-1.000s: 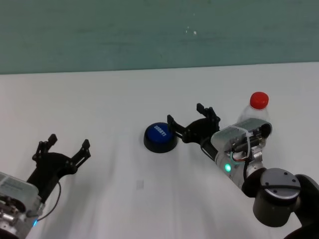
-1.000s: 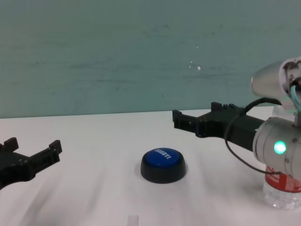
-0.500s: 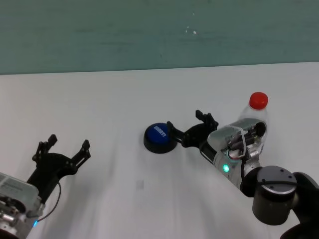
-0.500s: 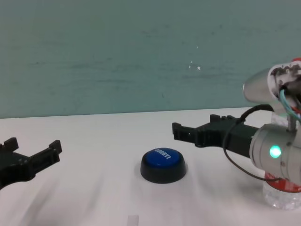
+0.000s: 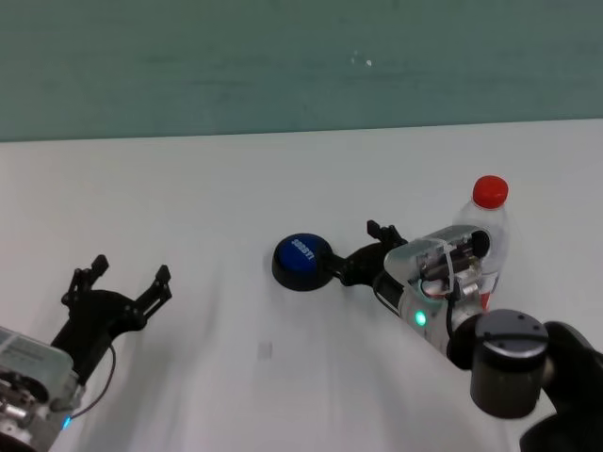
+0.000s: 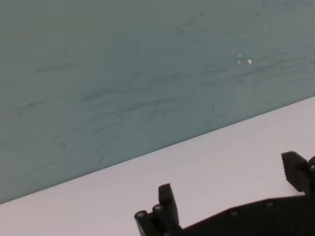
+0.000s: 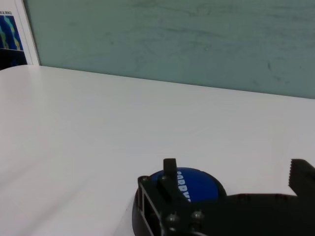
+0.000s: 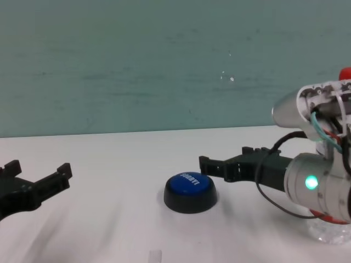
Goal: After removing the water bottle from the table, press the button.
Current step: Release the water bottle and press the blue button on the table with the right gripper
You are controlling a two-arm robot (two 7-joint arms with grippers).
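Note:
The water bottle (image 5: 489, 233), clear with a red cap, stands upright on the white table (image 5: 188, 188) at the right, close behind my right wrist. In the chest view only its cap (image 8: 345, 73) and base show. The blue button (image 5: 300, 255) on its black base sits mid-table; it also shows in the chest view (image 8: 190, 187) and the right wrist view (image 7: 189, 183). My right gripper (image 5: 350, 251) is open and empty, low over the table just right of the button, fingers pointing at it. My left gripper (image 5: 129, 271) is open and empty at the near left.
A teal wall (image 5: 283, 66) runs behind the table's far edge. A poster edge (image 7: 11, 32) shows far off in the right wrist view. White tabletop lies between the left gripper and the button.
My right gripper has dropped lower and drawn back slightly, fingers now level with the button's right side. The bottle, button and left arm have not moved.

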